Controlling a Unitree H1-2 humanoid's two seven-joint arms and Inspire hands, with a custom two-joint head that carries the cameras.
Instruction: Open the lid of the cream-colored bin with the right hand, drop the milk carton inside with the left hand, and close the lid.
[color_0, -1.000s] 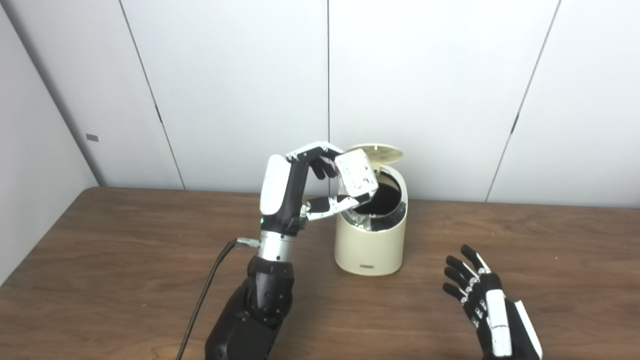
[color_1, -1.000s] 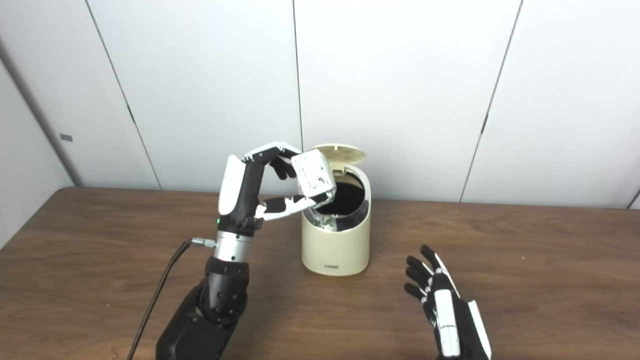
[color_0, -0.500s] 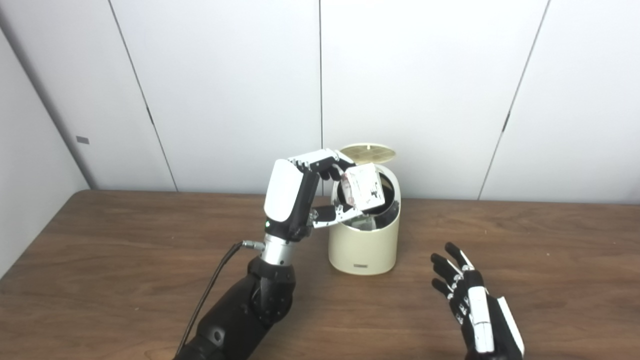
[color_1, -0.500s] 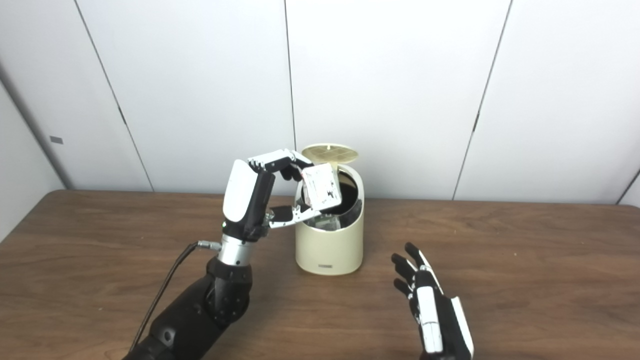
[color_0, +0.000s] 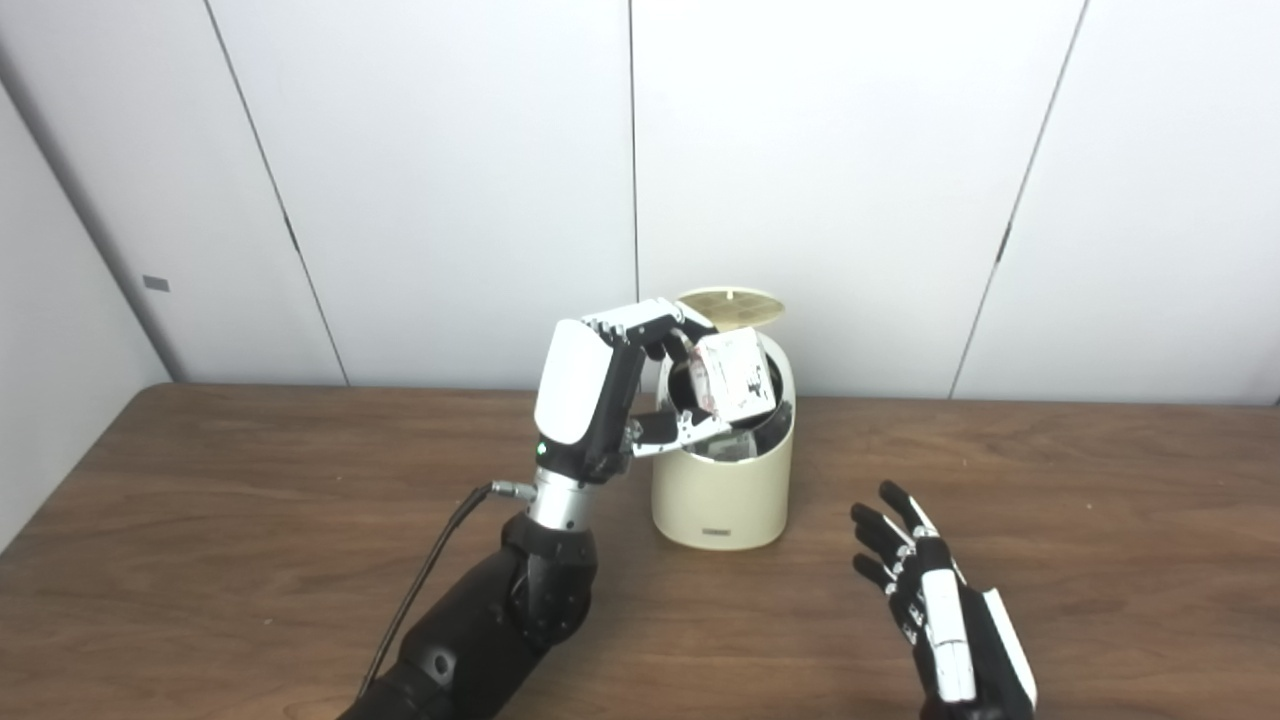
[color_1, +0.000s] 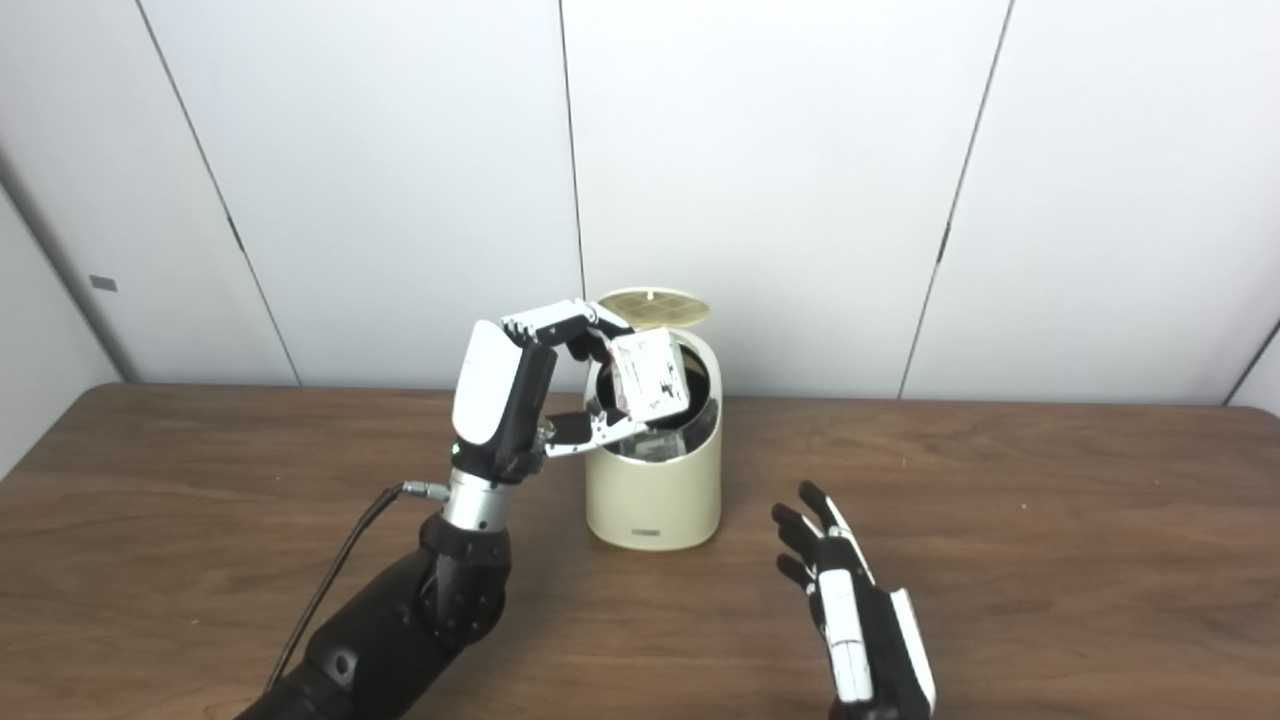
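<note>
White wall panels stood behind brown wooden table (color_0: 250, 560).

Left eye view: cream bin (color_0: 722, 478) sat near far edge of tabletop, about midway along it, lid (color_0: 731, 306) tipped up at back. Left hand (color_0: 600, 395) grasped milk carton (color_0: 735, 378), carton tilted in bin's mouth.

Right eye view: right hand (color_1: 850, 610) hovered near front edge, right of bin, fingers (color_1: 800, 525) spread, holding nothing. Black cable (color_1: 340, 570) ran along left arm.
</note>
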